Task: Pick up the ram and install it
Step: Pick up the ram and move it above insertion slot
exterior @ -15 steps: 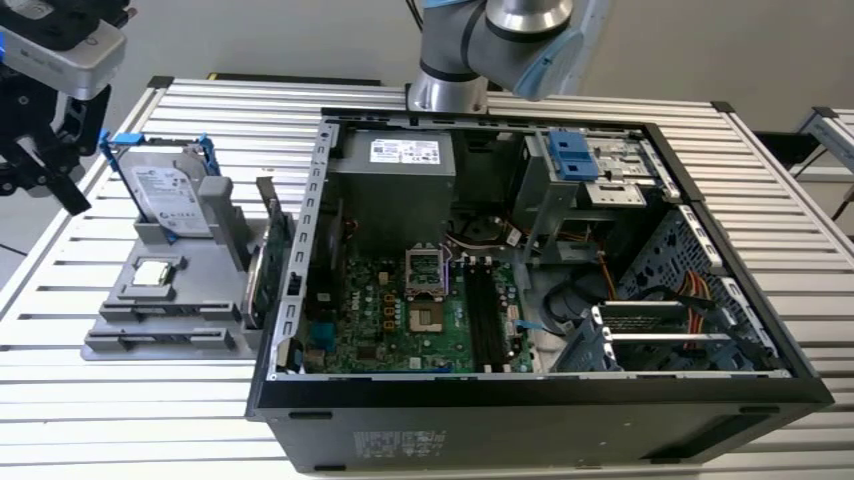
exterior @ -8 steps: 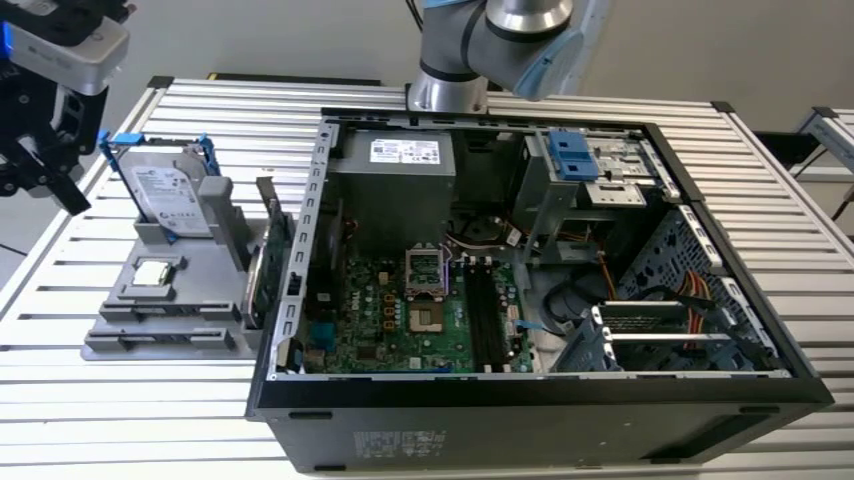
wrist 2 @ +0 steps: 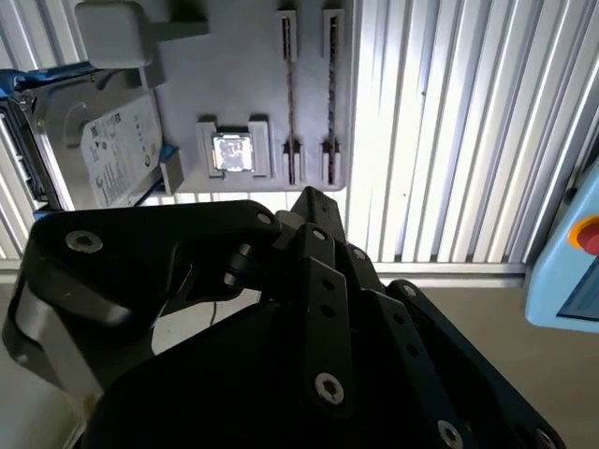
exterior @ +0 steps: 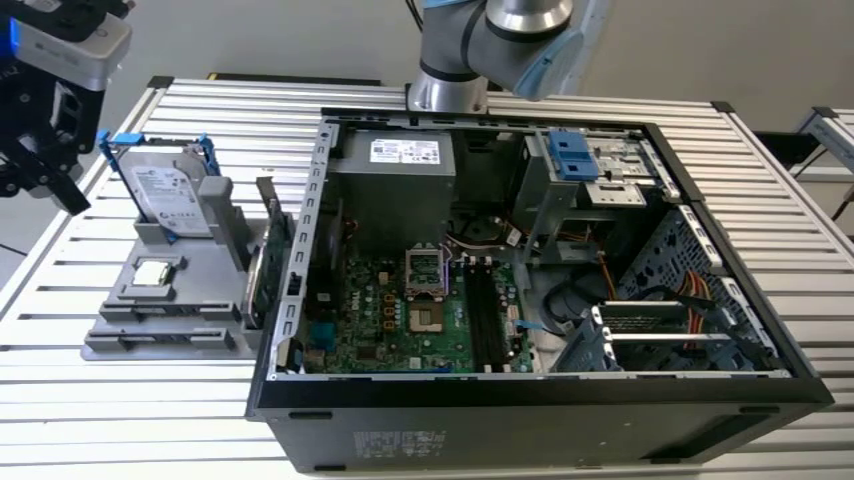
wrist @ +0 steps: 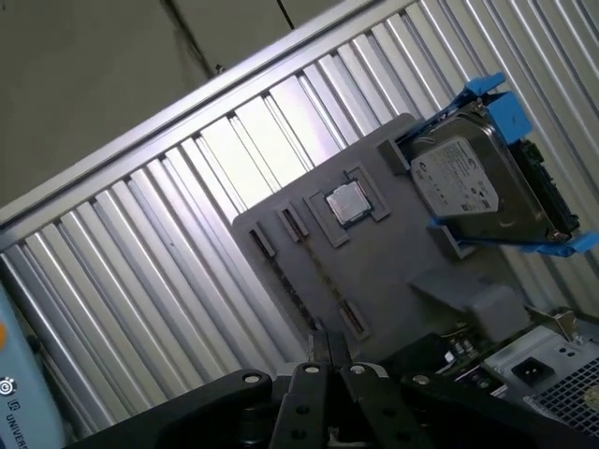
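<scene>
Claw (wrist: 319, 351) clenched on nothing: tips pressed together in the first wrist view, no board between them. In the exterior view, hangs high at that view's left, about over the edge of the table (exterior: 134, 420), pointing down and well apart from everything below.

Ram (wrist: 298, 292) not yet picked. Stands on edge in a slot of the grey fixture (wrist: 393, 281), the slot farther from the chip (wrist: 348, 204), and shows from above as little more than a thin dark line; taken for the ram by judgement, being so slim.

Lies below the claw and off toward the case (exterior: 534, 400), past the near rim of the fixture. Long axis runs along the fixture's front, parallel to the neighbouring slot and roughly parallel to the face of the drive (exterior: 171, 195) leaning at the fixture's far end. In the first wrist view that line runs slantwise toward the tips, so by the look of it the closing direction is not yet square to the board's thin faces.

Arm (exterior: 521, 30) rooted behind the case, reaching out of that picture's top and back in over the fixture side, wrist turned downward.
</scene>
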Tool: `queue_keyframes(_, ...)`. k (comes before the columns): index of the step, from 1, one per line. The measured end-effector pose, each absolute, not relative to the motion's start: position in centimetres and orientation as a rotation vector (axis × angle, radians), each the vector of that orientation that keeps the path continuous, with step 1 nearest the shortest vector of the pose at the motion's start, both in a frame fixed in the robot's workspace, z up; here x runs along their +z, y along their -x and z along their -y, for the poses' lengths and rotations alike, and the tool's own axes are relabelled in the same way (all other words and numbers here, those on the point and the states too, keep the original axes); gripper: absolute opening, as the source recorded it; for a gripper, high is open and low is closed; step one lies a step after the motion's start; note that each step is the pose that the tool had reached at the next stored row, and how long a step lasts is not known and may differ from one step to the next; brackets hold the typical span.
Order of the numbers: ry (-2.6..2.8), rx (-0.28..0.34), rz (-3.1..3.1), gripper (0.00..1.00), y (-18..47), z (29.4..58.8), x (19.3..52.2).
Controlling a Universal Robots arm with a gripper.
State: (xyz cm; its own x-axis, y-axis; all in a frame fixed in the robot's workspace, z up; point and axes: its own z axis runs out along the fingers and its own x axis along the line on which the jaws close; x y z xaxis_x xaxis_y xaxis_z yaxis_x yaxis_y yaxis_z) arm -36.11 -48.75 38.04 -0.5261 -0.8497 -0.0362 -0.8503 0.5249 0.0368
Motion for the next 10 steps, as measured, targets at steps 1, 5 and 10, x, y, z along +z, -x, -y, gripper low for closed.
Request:
queue_keyframes(1, 1.533, 0.078, -2.726, 0.00, 36.11, 48.75, 38.04)
queue_keyframes(5, 1.571, 0.078, -2.704, 0.00, 36.11, 48.75, 38.04)
queue_keyframes(10, 1.622, 0.079, -2.676, 0.00, 36.11, 48.75, 38.05)
